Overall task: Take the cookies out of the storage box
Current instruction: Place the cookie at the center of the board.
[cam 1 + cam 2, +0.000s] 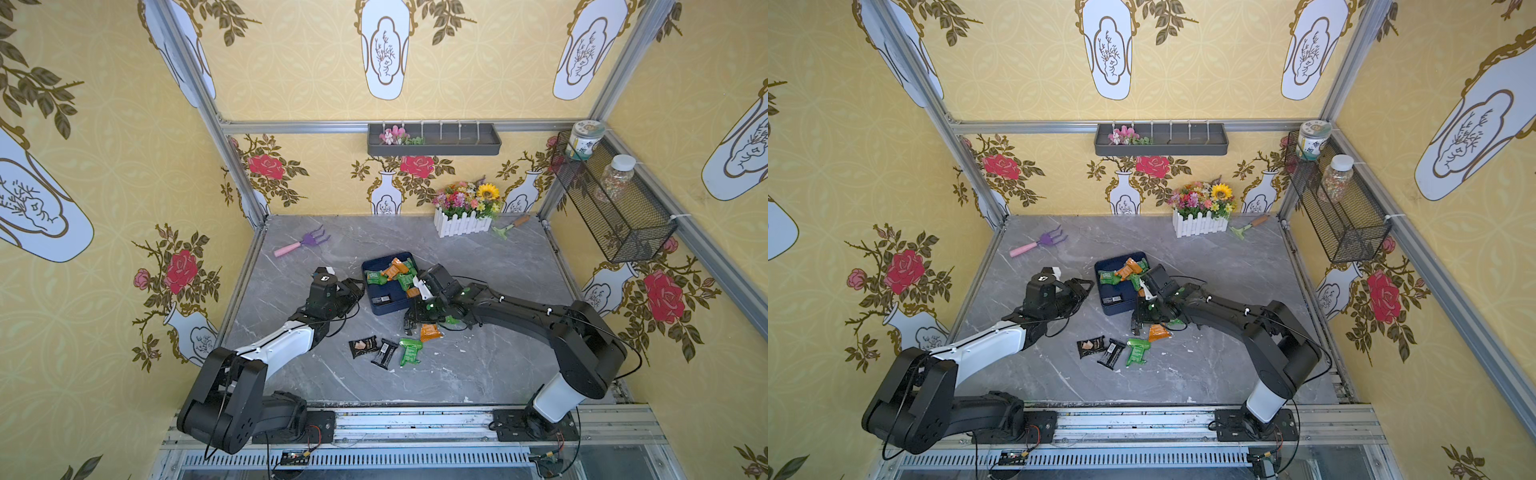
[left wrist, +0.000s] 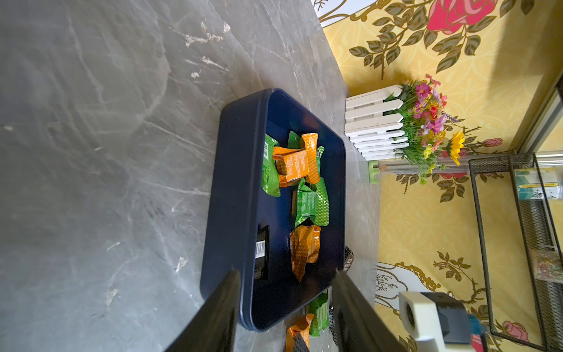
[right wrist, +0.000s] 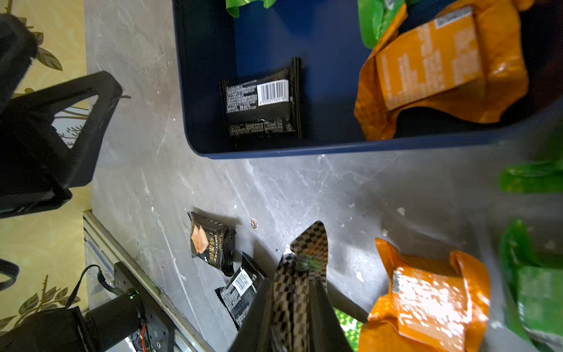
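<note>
Pinches a checkered cookie packet (image 3: 310,243) in the right gripper (image 3: 292,283), just below the storage box (image 1: 390,309) and its lower-right corner in a top view. Holds the left gripper (image 1: 355,291) spread, empty, at its left wall. Leaves remaining cookies (image 1: 397,272) inside, across the back and right side, with a black one at the front left.

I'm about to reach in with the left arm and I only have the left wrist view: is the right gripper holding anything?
Observer: Yes. In the right wrist view the right gripper is shut on a checkered packet.
Operator: Is it over the box?
Observer: No. In both top views it hangs just outside the storage box, over the table on the side nearer the arm bases.
Operator: Which packets are out of the box that I can't see?
Observer: A black packet and a second black packet lie side by side on the table, next to a green packet.
</note>
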Tool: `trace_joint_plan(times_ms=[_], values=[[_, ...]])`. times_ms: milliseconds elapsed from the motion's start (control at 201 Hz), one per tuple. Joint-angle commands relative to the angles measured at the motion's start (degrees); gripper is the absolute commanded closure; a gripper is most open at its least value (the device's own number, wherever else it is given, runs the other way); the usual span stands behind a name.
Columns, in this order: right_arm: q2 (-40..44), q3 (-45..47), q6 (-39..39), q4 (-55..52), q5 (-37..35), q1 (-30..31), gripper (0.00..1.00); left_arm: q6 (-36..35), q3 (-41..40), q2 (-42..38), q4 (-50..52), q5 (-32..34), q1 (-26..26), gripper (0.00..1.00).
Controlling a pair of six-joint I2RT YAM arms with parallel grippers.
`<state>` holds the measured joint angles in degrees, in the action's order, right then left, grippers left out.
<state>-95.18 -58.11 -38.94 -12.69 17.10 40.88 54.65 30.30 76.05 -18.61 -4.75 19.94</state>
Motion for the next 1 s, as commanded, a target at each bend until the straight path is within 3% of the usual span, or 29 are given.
trace_joint_plan(times_ms=[0,264,548,792,991], values=[[-1.15,1.20,-1.22,5.32,-1.33,0.25,0.86,-0.16,-0.25,0.48,-1.87,-0.93,-0.03,0.46],[-2.38,3.70,-0.76,4.61,-5.93,0.18,0.79,-0.26,-0.33,0.67,-0.83,-0.08,0.03,0.46],[4.69,3.46,3.40,-5.53,-15.32,0.41,0.52,-0.68,0.27,1.48,-1.03,-0.25,-0.08,0.46],[6.58,-2.99,6.82,-8.94,-17.10,1.12,0.48,-0.52,0.22,1.96,-1.58,-0.34,-0.12,0.46],[-4.36,-15.36,6.70,-9.15,-16.39,1.21,0.48,-0.07,-0.16,1.99,-2.05,-0.75,0.04,0.46]])
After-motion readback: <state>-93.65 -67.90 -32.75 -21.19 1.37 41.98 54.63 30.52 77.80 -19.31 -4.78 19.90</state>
